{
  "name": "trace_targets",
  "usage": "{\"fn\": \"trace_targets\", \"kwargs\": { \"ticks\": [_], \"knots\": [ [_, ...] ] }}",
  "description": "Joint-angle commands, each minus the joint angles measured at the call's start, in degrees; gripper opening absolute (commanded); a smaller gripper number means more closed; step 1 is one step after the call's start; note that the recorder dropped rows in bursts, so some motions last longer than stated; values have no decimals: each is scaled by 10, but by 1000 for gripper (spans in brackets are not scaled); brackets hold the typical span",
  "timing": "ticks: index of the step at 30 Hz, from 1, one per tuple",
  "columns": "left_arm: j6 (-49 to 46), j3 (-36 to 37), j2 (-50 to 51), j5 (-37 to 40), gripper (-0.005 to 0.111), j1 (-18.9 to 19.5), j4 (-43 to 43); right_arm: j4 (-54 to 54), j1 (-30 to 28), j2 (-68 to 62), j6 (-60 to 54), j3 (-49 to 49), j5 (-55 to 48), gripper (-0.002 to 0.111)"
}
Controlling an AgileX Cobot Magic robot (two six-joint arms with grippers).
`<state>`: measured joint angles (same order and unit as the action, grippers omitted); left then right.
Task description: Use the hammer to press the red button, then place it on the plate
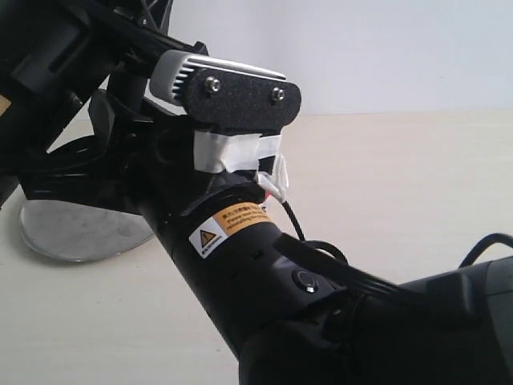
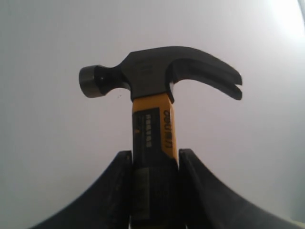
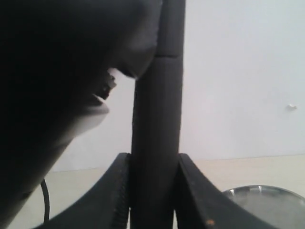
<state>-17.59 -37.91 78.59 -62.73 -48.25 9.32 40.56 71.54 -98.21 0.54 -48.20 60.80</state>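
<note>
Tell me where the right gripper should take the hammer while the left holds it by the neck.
Take the black handle, on the straight stretch away from the head. The left gripper holds the hammer at its yellow neck, and the head is too irregular to clamp. Come level from the side, across the upright handle, one finger on each side. The right gripper looks closed there now.
</note>
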Motion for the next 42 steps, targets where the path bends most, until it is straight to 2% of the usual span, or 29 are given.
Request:
{"fn": "trace_targets", "kwargs": {
  "ticks": [1, 6, 13, 17, 34, 38, 42],
  "knots": [
    [-5, -7, -6, -14, 0, -9, -33, -14, -4, -5, -19, -11, -79, 0],
    [-29, -7, -6, -9, 0, -9, -33, -36, -4, -4, -20, -11, -145, 0],
    [-100, -7, -6, -3, 0, -9, -33, -36, -4, -4, -29, -11, -162, 0],
    [-106, -7, -6, 6, 0, -9, -33, -36, -4, -4, -41, -11, -202, 0],
    [-106, -7, -6, 44, 1, -9, -33, -28, -4, -4, -81, -11, -234, 0],
    [-106, -7, -6, 48, 11, -9, -33, -28, -4, -4, -81, -11, -234, 0],
    [-107, -7, -6, 48, 34, -9, -33, -25, -4, -4, -81, -11, -234, 0]
  ]
}}
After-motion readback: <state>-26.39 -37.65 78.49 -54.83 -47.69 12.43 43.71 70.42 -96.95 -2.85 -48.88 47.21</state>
